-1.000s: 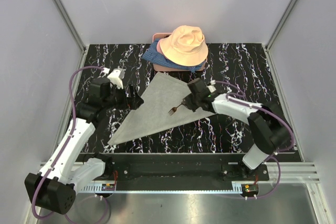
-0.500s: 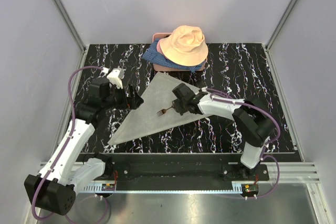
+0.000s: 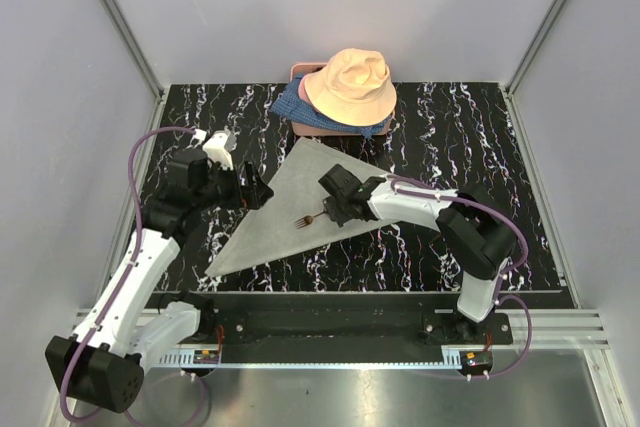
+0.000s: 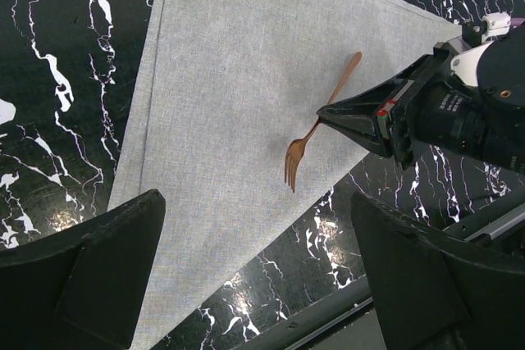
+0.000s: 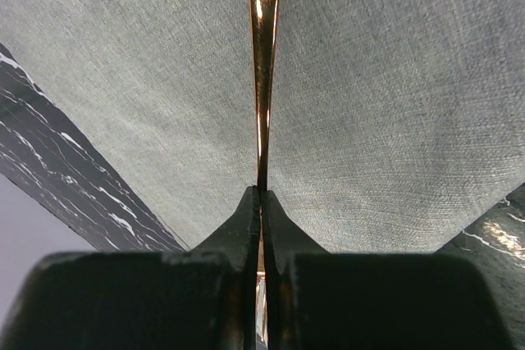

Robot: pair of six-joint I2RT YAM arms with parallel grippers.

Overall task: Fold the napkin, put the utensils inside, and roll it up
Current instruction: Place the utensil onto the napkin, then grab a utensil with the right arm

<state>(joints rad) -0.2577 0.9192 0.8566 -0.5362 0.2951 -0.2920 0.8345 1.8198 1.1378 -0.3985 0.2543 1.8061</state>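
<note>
From above, the folded triangular napkin (image 3: 290,192) has a copper fork (image 3: 306,217) held inside its near edge by the right claw (image 3: 326,210); let go here, it should land on the cloth. The left wrist view shows the left claw (image 4: 256,197) spread wide and empty at the napkin's left edge (tines touching cloth or not, I cannot tell). The right wrist view shows the right jaws clamped tight on the thin handle, a narrow pinch that may swivel.

Right wrist view: fork (image 5: 264,38) runs off the top edge, which end unclear; clamped stretch hidden inside my right gripper (image 5: 261,198). Left wrist view: napkin (image 4: 238,79) cropped at top.
</note>
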